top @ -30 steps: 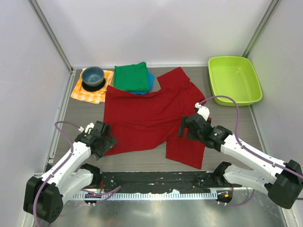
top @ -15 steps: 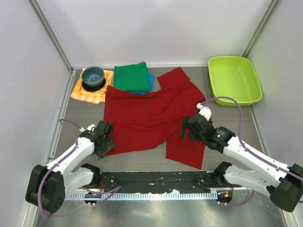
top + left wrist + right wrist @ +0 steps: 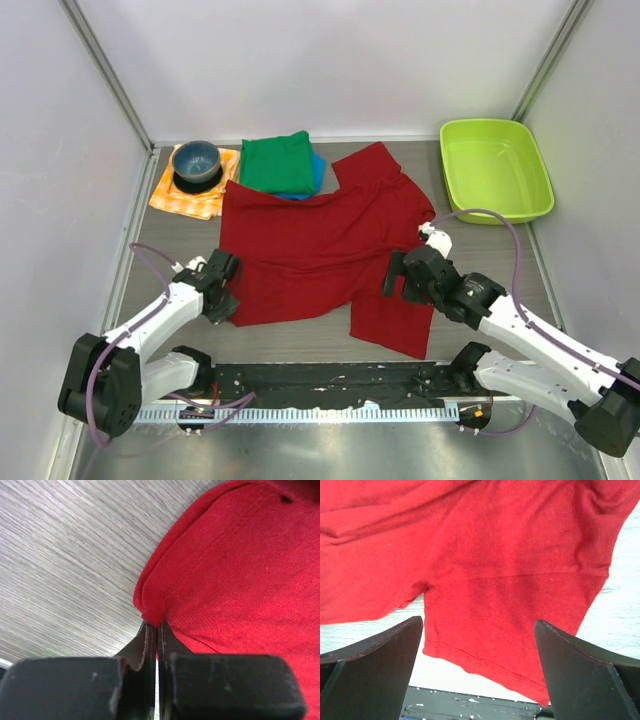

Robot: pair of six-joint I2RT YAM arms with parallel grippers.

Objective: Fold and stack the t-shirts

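One blue bowl (image 3: 196, 160) sits on checked cloth (image 3: 178, 201); left fingers (image 3: 142, 649) pinch the red t-shirt (image 3: 310, 245), right fingers (image 3: 370, 650) spread.

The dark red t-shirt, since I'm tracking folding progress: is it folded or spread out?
Spread out. The dark red t-shirt lies flat, sleeves out, unlike the folded green t-shirt; the left gripper pinches its corner.

The blue t-shirt (image 3: 318, 172) shows only as a sliver under the folded green t-shirt (image 3: 277, 162), the dark red t-shirt (image 3: 310, 250) runs off both wrist views' edges, and its pinched near-left corner disappears between the left jaws.
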